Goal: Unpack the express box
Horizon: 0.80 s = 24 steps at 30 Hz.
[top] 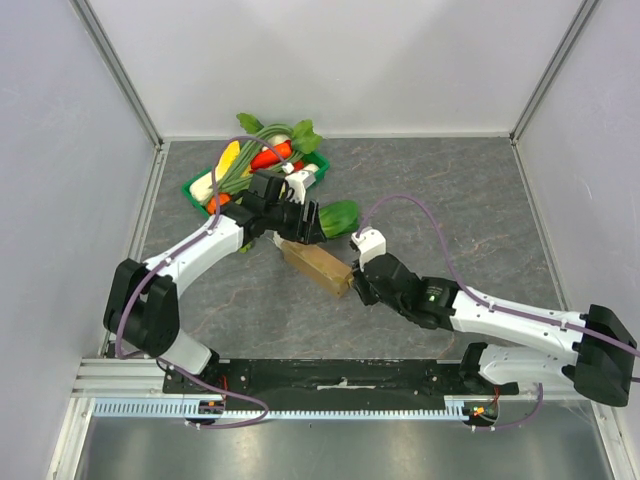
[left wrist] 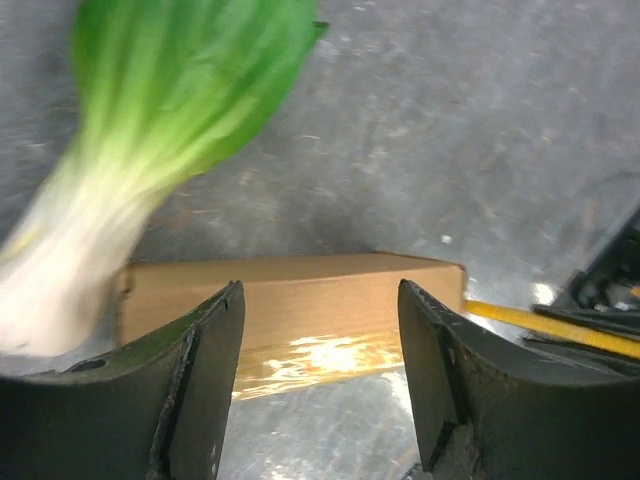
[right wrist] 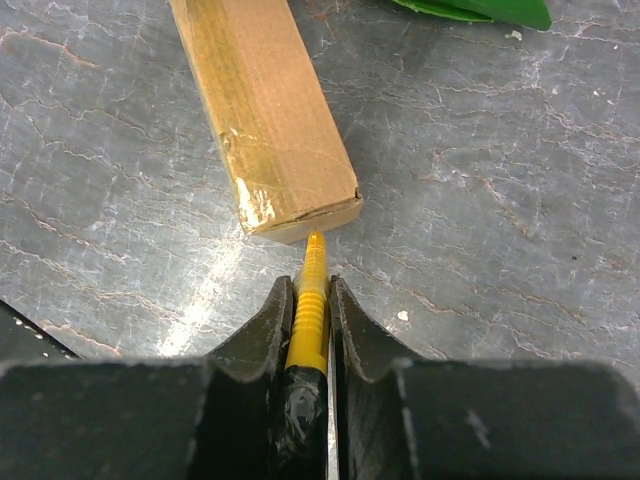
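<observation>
**Item 1.** Right pincer [right wrist: 310, 292], nearest the arm bases: clenched on a yellow tool [right wrist: 314, 262]. The tool's tip met the near end face of the express box [right wrist: 262, 110], low on that face (how deep it sat was not legible).

**Item 2.** Express box: lay flat and closed on the counter [top: 450, 200], with glossy tape over its near end. Its long axis ran straight away from the right pincer, toward the far left in the overhead view. The coming move was judged to turn on this alignment, since a push along the axis would likely slide the carton unless it was braced.

**Item 3.** Left pincer [left wrist: 320, 298]: released, fingers [left wrist: 200, 370] spread along the box's length over its far part. Whether they touched it could not be told. This was judged the bracing arm, and the right arm the nearer to the taped end.

**Item 4.** Bok choy [left wrist: 170, 110]: just beside the box's far side.

**Item 5.** Green tray [top: 192, 186] of vegetables: beyond, to the left.

**Item 6.** Counter: grey, marbled and smooth, with open surface to the right of the box. Pale walls [top: 350, 60] stood around it
</observation>
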Each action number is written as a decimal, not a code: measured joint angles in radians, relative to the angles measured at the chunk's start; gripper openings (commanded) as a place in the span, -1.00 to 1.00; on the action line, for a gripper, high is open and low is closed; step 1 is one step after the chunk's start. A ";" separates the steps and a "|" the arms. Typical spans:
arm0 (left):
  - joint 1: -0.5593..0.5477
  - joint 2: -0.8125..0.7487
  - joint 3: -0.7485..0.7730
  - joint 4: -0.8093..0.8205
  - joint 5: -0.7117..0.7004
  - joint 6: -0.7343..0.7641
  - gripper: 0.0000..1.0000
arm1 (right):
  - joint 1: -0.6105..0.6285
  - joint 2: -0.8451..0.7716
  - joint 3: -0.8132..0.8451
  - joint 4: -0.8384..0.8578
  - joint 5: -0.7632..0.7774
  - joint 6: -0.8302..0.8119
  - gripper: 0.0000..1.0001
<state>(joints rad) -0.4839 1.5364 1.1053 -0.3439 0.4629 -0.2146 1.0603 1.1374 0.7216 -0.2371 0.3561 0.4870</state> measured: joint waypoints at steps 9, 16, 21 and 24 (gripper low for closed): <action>0.007 0.002 0.047 -0.098 -0.428 -0.057 0.40 | -0.010 -0.069 -0.037 -0.003 0.012 0.018 -1.00; 0.017 0.024 0.036 -0.104 -0.491 -0.179 0.36 | -0.036 -0.023 -0.039 0.000 0.013 0.023 -1.00; 0.018 0.032 0.006 -0.103 -0.451 -0.243 0.24 | -0.069 0.016 -0.039 0.001 -0.001 0.030 -1.00; 0.019 0.012 -0.038 -0.078 -0.391 -0.285 0.20 | -0.092 0.019 -0.036 0.005 -0.012 0.031 -1.00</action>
<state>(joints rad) -0.4648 1.5482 1.0672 -0.4221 0.0715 -0.4999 0.9680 1.1561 0.6853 -0.2325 0.3443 0.5179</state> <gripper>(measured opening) 0.615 0.207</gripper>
